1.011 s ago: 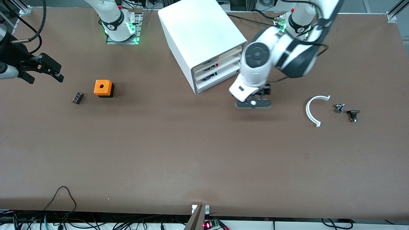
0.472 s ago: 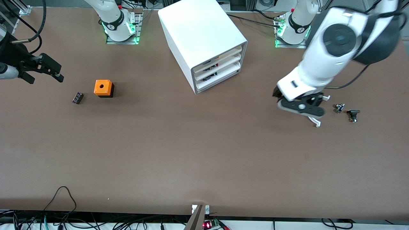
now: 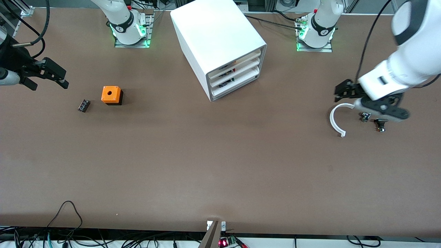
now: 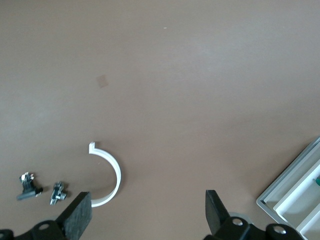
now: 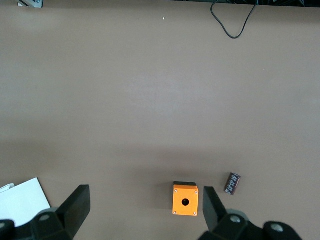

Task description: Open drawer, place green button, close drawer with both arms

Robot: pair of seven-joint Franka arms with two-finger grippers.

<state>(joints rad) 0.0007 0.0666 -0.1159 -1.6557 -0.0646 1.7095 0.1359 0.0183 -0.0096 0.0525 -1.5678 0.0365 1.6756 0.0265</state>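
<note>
- Over the bench's left-arm end, my left pincer (image 3: 373, 103) hung open above small dark parts (image 3: 366, 116); no green-capped button identifiable.
- Right pincer (image 3: 51, 77) waited open; lowest drawer (image 3: 237, 84) shut.

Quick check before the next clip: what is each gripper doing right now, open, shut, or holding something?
Left gripper: open, holding nothing, over the curved white plastic strip.
Right gripper: open, empty, waiting at the right arm's end of the table.

A robotics lab is indicated: two arm bases (image 3: 130, 26) are bolted to a brown table (image 3: 206, 165), with cables (image 3: 69, 234) trailing along its edge.
</note>
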